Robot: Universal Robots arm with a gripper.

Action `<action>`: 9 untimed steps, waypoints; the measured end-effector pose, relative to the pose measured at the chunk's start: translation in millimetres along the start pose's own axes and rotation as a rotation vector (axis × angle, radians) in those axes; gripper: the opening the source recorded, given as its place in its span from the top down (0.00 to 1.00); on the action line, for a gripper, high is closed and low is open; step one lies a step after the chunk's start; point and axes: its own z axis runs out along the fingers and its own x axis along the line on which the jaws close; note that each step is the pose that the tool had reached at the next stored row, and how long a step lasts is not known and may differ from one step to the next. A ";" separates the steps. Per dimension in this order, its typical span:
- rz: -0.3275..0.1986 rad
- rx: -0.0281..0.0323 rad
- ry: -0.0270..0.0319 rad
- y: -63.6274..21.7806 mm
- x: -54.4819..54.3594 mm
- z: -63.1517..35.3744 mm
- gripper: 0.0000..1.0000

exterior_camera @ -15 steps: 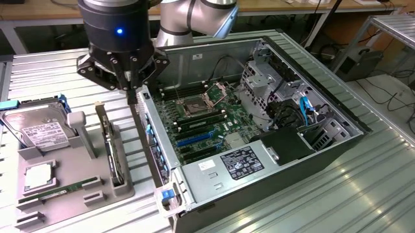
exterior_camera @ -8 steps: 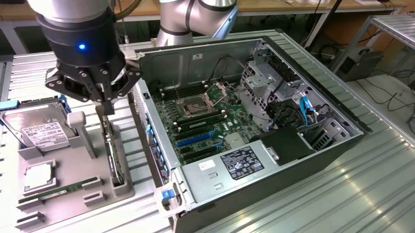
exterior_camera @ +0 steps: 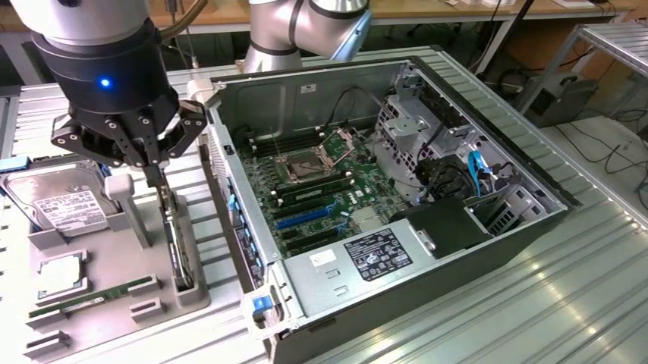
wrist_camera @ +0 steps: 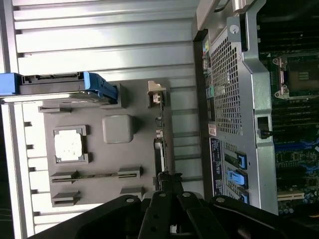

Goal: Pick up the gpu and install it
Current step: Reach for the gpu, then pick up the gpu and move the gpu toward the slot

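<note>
The gpu (exterior_camera: 180, 254) is a thin black card standing on its edge in a slot of the grey holder tray (exterior_camera: 106, 258), at the exterior view's left, beside the open computer case (exterior_camera: 294, 87). My gripper (exterior_camera: 159, 182) reaches down onto the card's far upper end, fingers drawn together on its edge. In the wrist view the gpu (wrist_camera: 158, 149) appears edge-on, with its pale bracket (wrist_camera: 155, 93) at one end and my gripper (wrist_camera: 167, 180) closed over the other. The card rests in the tray. The motherboard (exterior_camera: 324, 189) with blue slots (exterior_camera: 303, 218) lies inside the case.
The tray also holds a silver hard drive (exterior_camera: 61, 201), a processor chip (exterior_camera: 61, 274) and a green RAM stick (exterior_camera: 86, 297). The case's rear wall (wrist_camera: 232, 89) stands close beside the tray. Drive cages and cables (exterior_camera: 445, 159) crowd the case's far side. Ribbed metal table (exterior_camera: 526, 303) surrounds everything.
</note>
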 end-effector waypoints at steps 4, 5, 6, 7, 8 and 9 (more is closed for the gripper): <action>0.000 0.0000 0.0000 0.0 0.0 0.0 0.89; 0.000 0.0000 0.0000 0.0 0.0 0.0 0.89; 0.000 -0.0001 0.0000 0.0 0.0 0.0 0.89; 0.000 0.0000 0.0000 0.0 0.0 0.0 0.89; 0.000 0.0000 -0.0001 0.0 0.0 0.0 0.89; 0.000 0.0000 -0.0001 0.0 0.0 0.0 0.89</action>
